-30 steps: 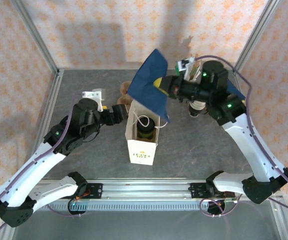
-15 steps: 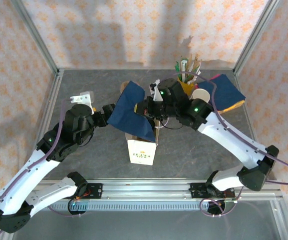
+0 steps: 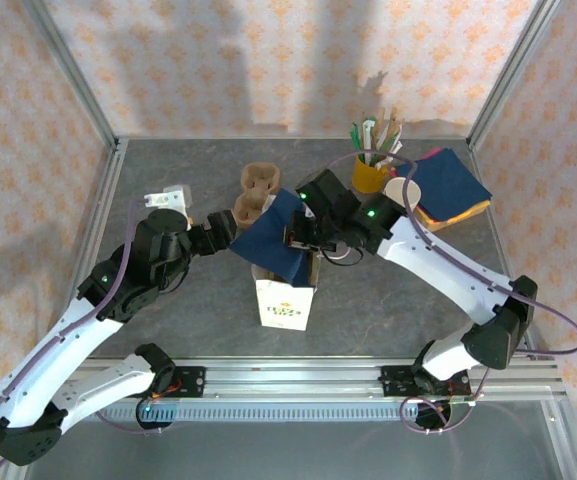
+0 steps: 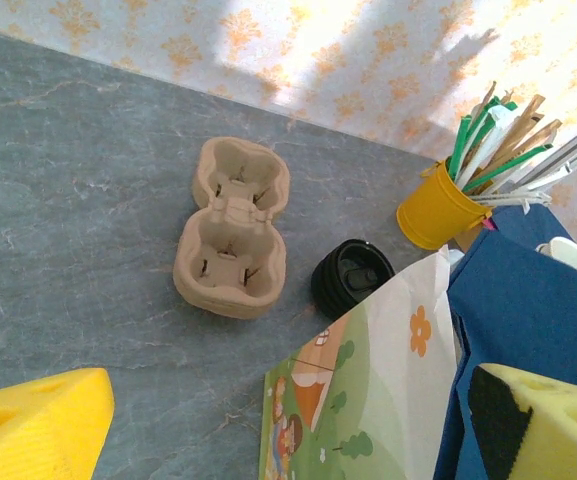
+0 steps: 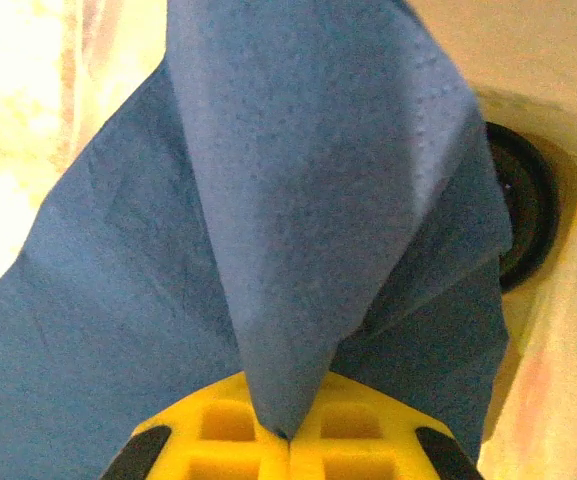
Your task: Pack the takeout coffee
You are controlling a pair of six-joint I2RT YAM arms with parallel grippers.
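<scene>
- White paper bag (image 3: 286, 298) stands upright in the middle of the grey bench (image 3: 368, 305), printed front facing the arm bases.
- Down inside it sits the takeout coffee (image 5: 526, 212). The right wrist view catches part of its black lid past the cloth, with the bag's pale inner walls around it.
- A blue napkin (image 3: 268, 240) drapes across the bag's mouth and spills over its left rim.
- Behind the bag, a yellow cup (image 3: 370, 178) holds sticks and straws, with a white cup stack (image 3: 400, 190) just beside it and a napkin pile (image 3: 451, 182) further right.
- A cardboard carrier (image 4: 230, 230) lies flat behind and left of the bag. Near it on the bench is a second black lid (image 4: 353, 278); whether a cup is under it I cannot tell.
- The right arm reaches in from the right, wrist above the bag's back edge. The right hand (image 5: 288, 437) is pinched tight on the napkin's fold.
- The left arm angles in from the left. The left hand (image 4: 288, 400) is spread wide and holds nothing, up and to the left of the bag, not touching it.
</scene>
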